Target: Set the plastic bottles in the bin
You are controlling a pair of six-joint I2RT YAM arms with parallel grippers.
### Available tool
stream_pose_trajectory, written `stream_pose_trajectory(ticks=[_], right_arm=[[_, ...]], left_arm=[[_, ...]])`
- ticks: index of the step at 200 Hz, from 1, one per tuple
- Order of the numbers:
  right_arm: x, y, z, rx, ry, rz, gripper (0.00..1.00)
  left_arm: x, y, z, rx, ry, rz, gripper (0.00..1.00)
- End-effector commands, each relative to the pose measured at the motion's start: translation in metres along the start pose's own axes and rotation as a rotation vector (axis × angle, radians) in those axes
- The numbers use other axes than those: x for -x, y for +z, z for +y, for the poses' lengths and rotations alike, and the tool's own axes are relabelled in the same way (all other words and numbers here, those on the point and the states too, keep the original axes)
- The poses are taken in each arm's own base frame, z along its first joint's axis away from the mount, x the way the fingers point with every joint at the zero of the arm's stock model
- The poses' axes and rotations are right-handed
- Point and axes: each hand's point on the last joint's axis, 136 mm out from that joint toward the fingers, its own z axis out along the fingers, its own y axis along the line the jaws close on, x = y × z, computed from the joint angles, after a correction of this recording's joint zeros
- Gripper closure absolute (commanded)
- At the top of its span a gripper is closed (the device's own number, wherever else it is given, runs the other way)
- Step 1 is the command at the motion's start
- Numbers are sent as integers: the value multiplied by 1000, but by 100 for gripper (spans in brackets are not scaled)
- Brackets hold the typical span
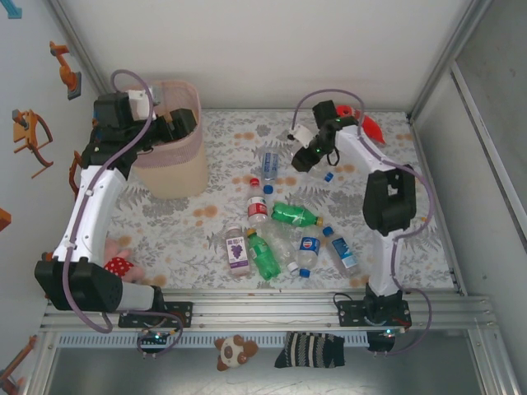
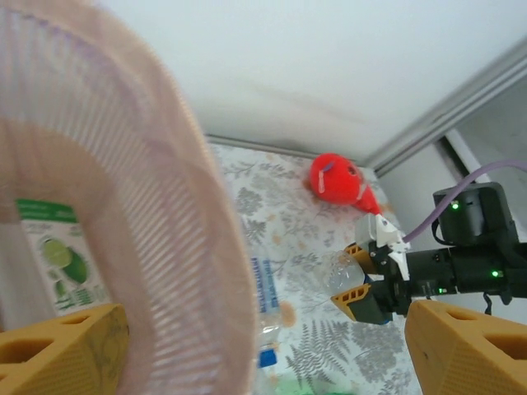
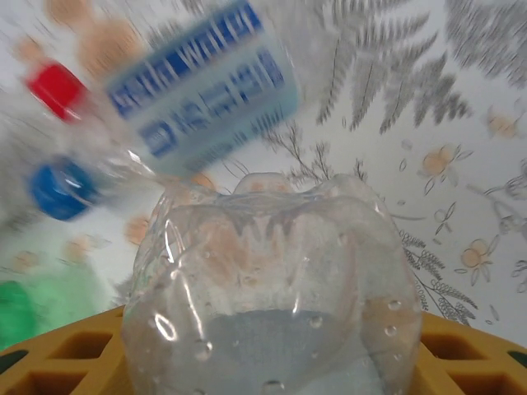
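My right pincer (image 2: 361, 285) is gripping a clear bottle (image 3: 272, 280) for binning. My left pincer (image 1: 179, 123) is hovering wide open and empty over the bin (image 1: 177, 171).

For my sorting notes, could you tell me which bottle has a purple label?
The leftmost bottle of the pile, beside a green bottle; it alone has a purple label.

Far left: bin (image 1: 169, 169); centre: bottles (image 1: 263, 257) scattered (one inside bin).
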Motion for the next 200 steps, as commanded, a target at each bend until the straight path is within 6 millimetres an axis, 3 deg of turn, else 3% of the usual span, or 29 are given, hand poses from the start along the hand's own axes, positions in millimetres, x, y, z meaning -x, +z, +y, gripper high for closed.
stream_pose_trajectory(ticks=[1,72,125,200], right_arm=[[37,-40,21,49,49,-191,47],[90,-153,82,151,64,-598,50],[121,-242,134,228,-13,-879,52],[147,-326,204,294,-159,-1106,52]], left_arm=[[17,-7,-36,-137,64,-88,14],[19,-10,-104,-462,185,-183,14],[7,-14,-156,-660,288,-204,15],[-35,-21,-233,-956,438,-171,15]])
